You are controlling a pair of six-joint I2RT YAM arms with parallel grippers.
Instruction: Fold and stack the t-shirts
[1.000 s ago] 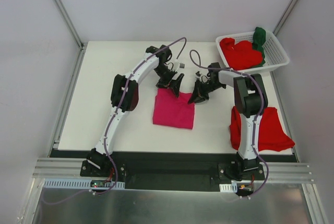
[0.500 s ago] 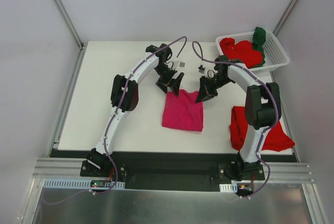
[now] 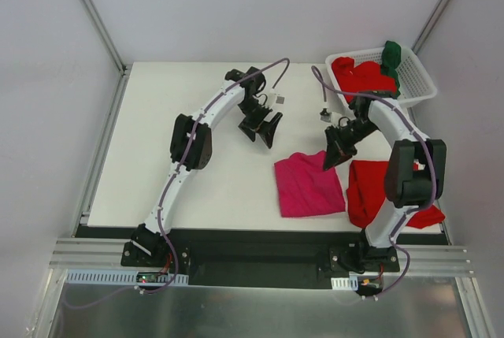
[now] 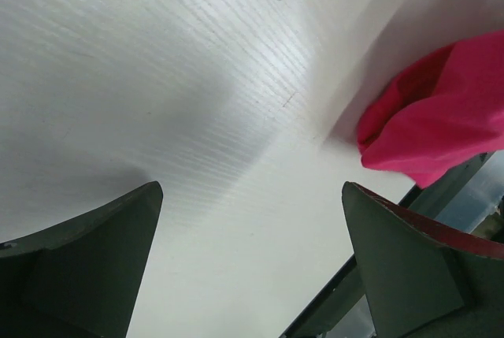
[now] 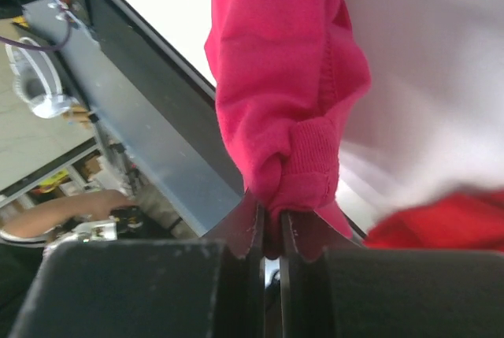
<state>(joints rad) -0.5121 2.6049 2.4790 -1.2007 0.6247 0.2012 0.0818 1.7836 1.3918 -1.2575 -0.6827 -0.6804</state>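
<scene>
A folded magenta-pink t-shirt (image 3: 309,186) lies near the table's front, just left of a folded red t-shirt (image 3: 394,192). My right gripper (image 3: 334,155) is shut on the pink shirt's far right corner; the right wrist view shows the cloth (image 5: 291,102) bunched between its jaws, with a bit of red cloth (image 5: 441,224) at the right. My left gripper (image 3: 264,129) hangs open over bare table at mid-table, nothing between its fingers; the pink shirt (image 4: 437,121) shows at its view's right edge. More red t-shirts (image 3: 362,78) and a dark green one (image 3: 390,58) fill the basket.
The white slotted basket (image 3: 421,86) stands at the table's back right corner. The table's front edge (image 3: 260,229) runs just below the pink shirt. A metal frame post (image 3: 94,15) rises at the back left.
My right gripper has dragged the pink shirt from mid-table to the right and toward the front, up beside the red shirt. The left gripper stayed nearly in place, open.
</scene>
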